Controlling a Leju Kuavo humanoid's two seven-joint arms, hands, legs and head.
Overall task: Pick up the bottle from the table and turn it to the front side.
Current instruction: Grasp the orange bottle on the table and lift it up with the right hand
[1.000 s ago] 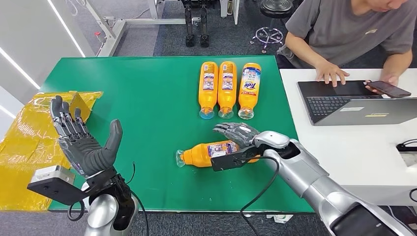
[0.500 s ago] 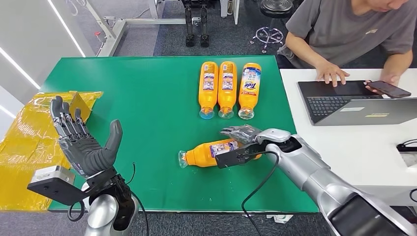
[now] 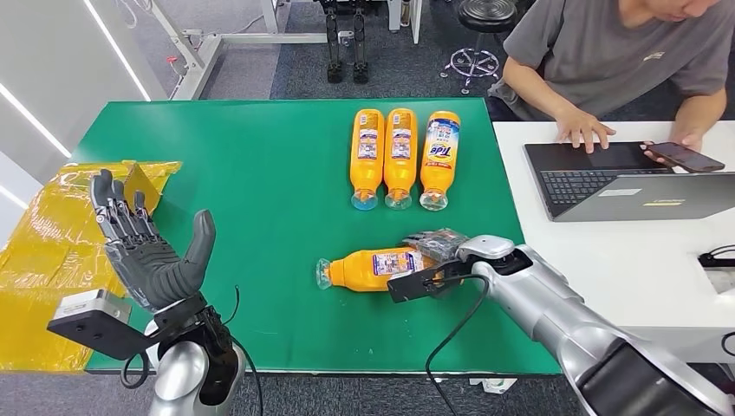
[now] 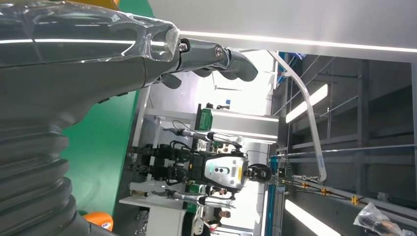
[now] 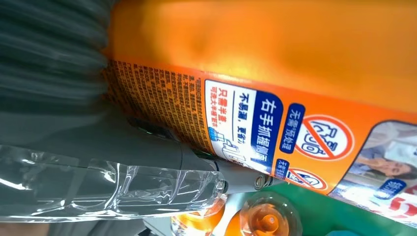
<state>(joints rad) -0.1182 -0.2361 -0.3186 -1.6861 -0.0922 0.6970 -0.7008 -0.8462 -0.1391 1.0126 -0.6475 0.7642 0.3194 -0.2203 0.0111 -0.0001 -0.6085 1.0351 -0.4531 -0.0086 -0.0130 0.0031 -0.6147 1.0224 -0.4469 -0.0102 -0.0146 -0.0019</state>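
**Four orange bottles on one green table**

A green table [image 3: 251,217] carries four orange bottles in all. Beside it stands one white desk [image 3: 624,269], where one person [image 3: 624,52] in a grey shirt rests a hand on one open laptop [image 3: 624,182] with one phone [image 3: 685,157] at its corner. One sheet of yellow wrapping [image 3: 43,260] covers the table's left end. The robot's left hand [image 3: 143,251] is raised above that end, open, fingers pointing up, holding nothing. The right hand [image 3: 438,247] is open around the base end of the bottle [image 3: 373,269], which lies on its side near the table's front edge, cap pointing left; the right wrist view shows the fingers [image 5: 147,147] pressed against its printed label. Three bottles [image 3: 401,159] lie side by side further back, caps toward the robot.
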